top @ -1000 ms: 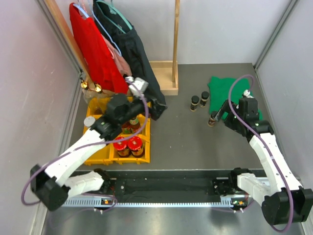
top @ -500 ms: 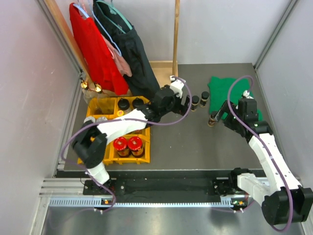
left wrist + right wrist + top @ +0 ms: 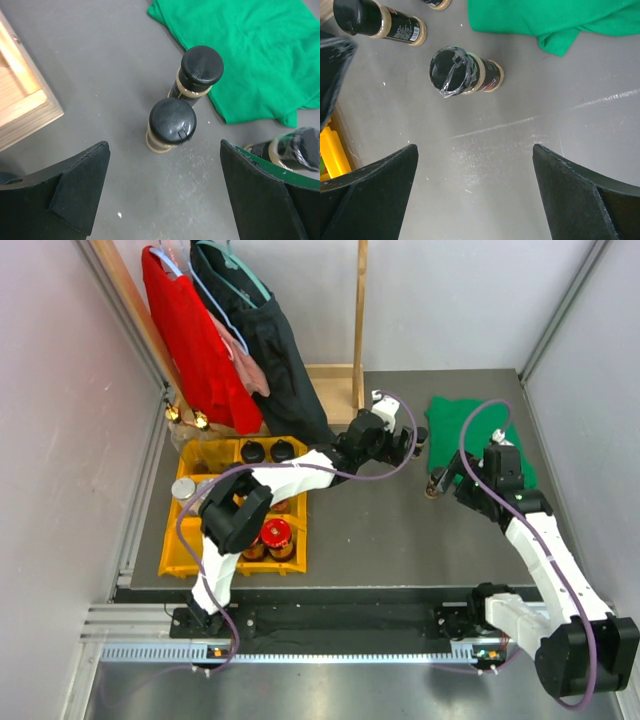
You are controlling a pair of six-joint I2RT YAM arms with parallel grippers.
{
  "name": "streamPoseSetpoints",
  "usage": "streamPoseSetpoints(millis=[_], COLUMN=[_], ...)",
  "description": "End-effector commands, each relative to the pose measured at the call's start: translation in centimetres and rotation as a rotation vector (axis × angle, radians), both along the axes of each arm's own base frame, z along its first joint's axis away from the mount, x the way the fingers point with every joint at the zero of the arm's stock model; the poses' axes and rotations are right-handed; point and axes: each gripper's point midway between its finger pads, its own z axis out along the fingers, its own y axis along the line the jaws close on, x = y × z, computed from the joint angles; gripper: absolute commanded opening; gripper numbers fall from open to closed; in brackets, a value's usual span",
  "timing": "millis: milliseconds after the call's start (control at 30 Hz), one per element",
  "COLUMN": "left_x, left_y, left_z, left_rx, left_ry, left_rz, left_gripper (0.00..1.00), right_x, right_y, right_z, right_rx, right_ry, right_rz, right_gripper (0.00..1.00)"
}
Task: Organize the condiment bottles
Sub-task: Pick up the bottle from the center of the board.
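Grey table (image 3: pixel 380 530): left gripper (image 3: pixel 167 192), jaws wide and empty, hovers over two black-capped jars (image 3: pixel 172 122) standing beside green cloth (image 3: pixel 250 45). Right gripper (image 3: pixel 475 195), likewise released, above third jar (image 3: pixel 462 72). Best approach: descend straight, straddle nearer jar only, spare its neighbour.

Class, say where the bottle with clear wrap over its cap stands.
Right wrist view: the wrapped bottle stands on the right side of the table, just off the green cloth, right of the two black-capped bottles.
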Motion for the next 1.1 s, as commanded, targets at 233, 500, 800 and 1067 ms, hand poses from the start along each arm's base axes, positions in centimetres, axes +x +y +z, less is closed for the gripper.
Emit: streamPoseSetpoints(millis=[233, 500, 800, 1067], left_x=[2.7, 3.7, 3.7, 1.8], left_y=[-2.8, -3.3, -2.5, -1.3], left_z=[-0.5, -1.2, -1.2, 2.2], left_rx=[-0.028, -0.016, 0.015, 0.032], left_ry=[-0.033, -0.038, -0.030, -0.056], left_rz=[0.012, 0.032, 0.054, 0.035], left_gripper=[0.91, 0.70, 0.19, 0.00], right_x=[0.3, 0.0, 0.1, -0.2], right_y=[0.1, 0.2, 0.4, 0.2], right_z=[-0.4, -0.7, -0.6, -0.6], right_rx=[0.003, 0.003, 0.012, -0.002], right_ry=[0.008, 0.024, 0.015, 0.019], right_rz=[0.019, 0.038, 0.043, 0.038], right_gripper=[0.96, 0.96, 0.96, 0.95])
